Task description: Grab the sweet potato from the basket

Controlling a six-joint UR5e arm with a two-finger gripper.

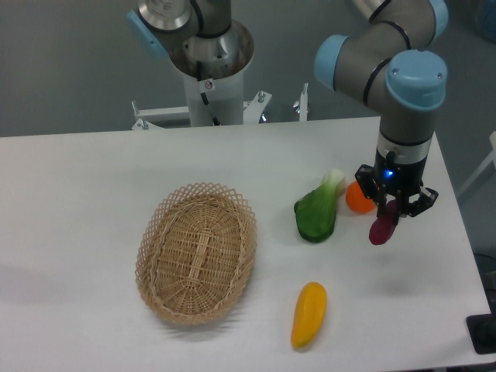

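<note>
We find the end effector (396, 203) clamped on the sweet potato (382, 229), held above the bench (77, 186), well right of the basket (197, 253). Its fingers partly hide the orange fruit (357, 198) behind; fingertip detail is unclear.

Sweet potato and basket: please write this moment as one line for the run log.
hand: shut on sweet potato | sweet potato: lifted above table, right of basket | basket: holds nothing | nearby: orange fruit, green vegetable, yellow vegetable
</note>
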